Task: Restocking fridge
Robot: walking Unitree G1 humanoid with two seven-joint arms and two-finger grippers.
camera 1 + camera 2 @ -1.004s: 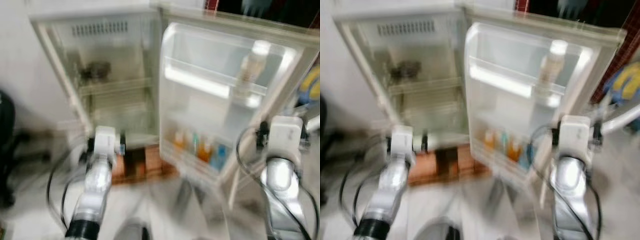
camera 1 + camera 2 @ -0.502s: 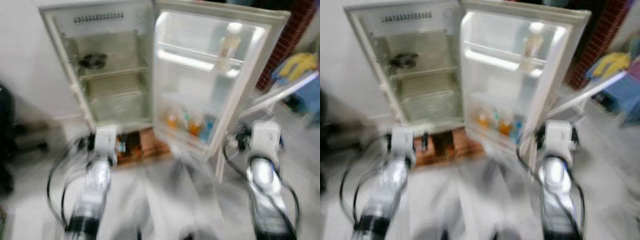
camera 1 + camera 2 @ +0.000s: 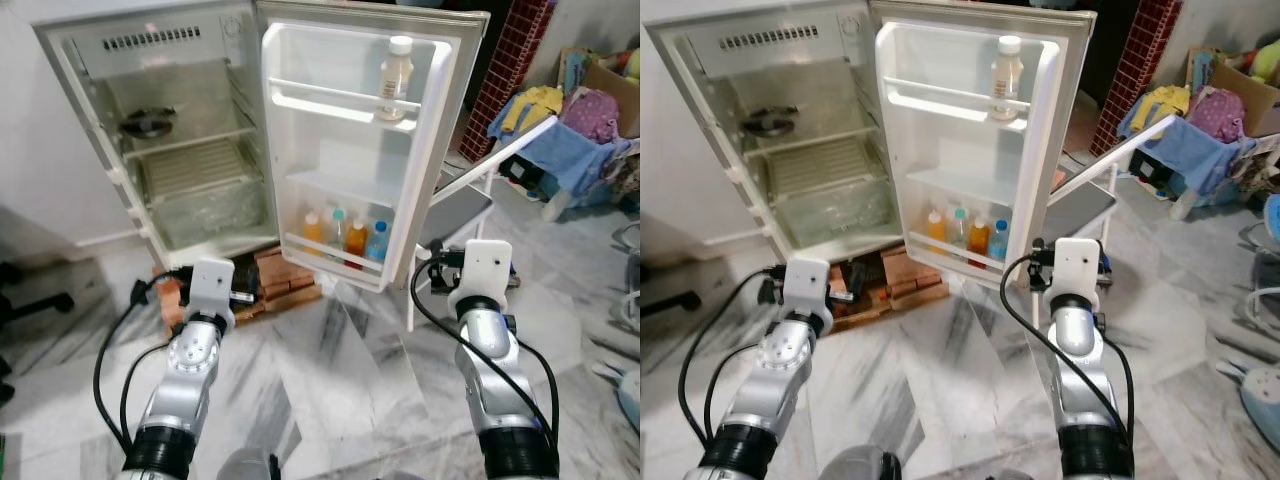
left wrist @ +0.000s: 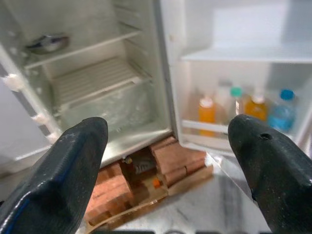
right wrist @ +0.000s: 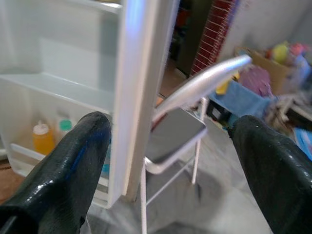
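Observation:
The small white fridge (image 3: 150, 130) stands open on the floor ahead, its door (image 3: 350, 120) swung wide to the right. A tall pale bottle (image 3: 396, 65) stands on the upper door shelf. Several small drink bottles (image 3: 345, 235), orange and blue, line the lowest door shelf. Inside, a metal bowl (image 3: 145, 122) rests on the top shelf above a clear drawer (image 3: 205, 210). My left gripper (image 4: 168, 126) is open and empty, aimed at the fridge's lower front. My right gripper (image 5: 170, 122) is open and empty too, facing the door's outer edge (image 5: 141, 97).
Red bricks (image 3: 275, 280) prop up the fridge. A white folding chair (image 3: 465, 205) stands just right of the door. Clothes and bags (image 3: 570, 125) pile up at the far right. A black chair base (image 3: 30, 300) sits at the left. The floor is grey marble (image 3: 340, 390).
The camera has drawn back and turned, so the fridge sits further away and more to the left, and the blur is gone. Both arms have shifted, the right one also lower.

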